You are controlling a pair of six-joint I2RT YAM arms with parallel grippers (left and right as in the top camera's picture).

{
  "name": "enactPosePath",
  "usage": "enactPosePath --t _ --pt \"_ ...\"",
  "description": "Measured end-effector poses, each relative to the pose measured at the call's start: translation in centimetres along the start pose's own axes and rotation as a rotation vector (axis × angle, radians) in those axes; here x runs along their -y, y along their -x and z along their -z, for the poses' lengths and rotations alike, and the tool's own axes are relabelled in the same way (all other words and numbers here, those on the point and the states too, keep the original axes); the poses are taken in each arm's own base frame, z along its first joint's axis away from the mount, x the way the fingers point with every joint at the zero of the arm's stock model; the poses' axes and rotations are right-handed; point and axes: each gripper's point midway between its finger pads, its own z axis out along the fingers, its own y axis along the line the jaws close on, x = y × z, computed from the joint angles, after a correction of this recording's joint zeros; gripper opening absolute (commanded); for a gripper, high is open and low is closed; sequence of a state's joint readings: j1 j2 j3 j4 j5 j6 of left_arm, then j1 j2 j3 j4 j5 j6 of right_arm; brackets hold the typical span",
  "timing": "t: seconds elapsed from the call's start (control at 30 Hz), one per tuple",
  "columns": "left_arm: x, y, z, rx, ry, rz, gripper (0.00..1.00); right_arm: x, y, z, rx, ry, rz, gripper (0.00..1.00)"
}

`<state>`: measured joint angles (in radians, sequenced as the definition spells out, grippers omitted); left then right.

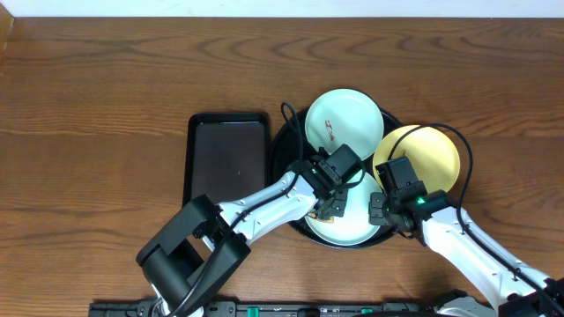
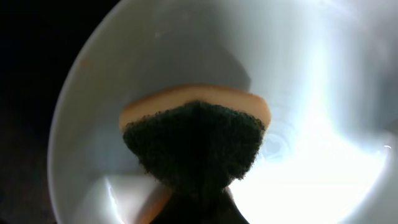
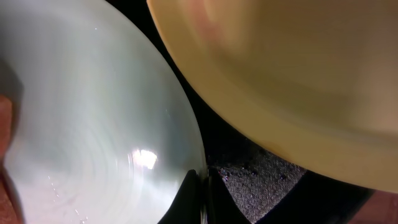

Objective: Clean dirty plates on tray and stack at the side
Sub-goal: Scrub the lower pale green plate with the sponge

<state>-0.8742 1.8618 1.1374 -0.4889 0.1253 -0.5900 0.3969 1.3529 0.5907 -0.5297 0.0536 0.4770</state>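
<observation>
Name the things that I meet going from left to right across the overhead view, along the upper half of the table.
rectangular black tray → far mint-blue plate → pale yellow plate

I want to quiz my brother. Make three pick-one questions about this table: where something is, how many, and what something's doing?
1. Where is the rectangular tray? A) left of the round tray B) right of it C) on it
2. How many plates are in the round tray? A) one B) three C) five
3. What does the left gripper hold? A) nothing B) spoon C) sponge
Answers: A, it lies at the round tray's left. B, far mint plate, yellow plate, near mint plate. C, it pinches a green sponge.
</observation>
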Motion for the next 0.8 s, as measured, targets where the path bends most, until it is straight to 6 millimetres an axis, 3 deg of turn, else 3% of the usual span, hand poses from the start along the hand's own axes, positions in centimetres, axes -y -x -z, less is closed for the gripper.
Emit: enactPosePath --t 0.27,0.53,0.63,0.8 --pt "0.4 0.0 -0.1 -0.006 -0.020 0.020 0.08 0.0 0.0 0.0 0.000 0.001 0.011 0.01" --pt "3.8 0.7 -0.2 -0.015 -0.213 0.012 0.08 0.0 0.0 0.0 0.000 0.001 0.014 0.01" --pt "4.7 1.3 0.6 -0.050 -0.334 0.033 0.08 0.0 0.0 0.0 0.000 0.001 0.014 0.01" --pt "3.9 3.8 3.3 -0.053 -0.482 0.101 0.08 0.0 0.0 0.0 0.000 0.001 0.014 0.01"
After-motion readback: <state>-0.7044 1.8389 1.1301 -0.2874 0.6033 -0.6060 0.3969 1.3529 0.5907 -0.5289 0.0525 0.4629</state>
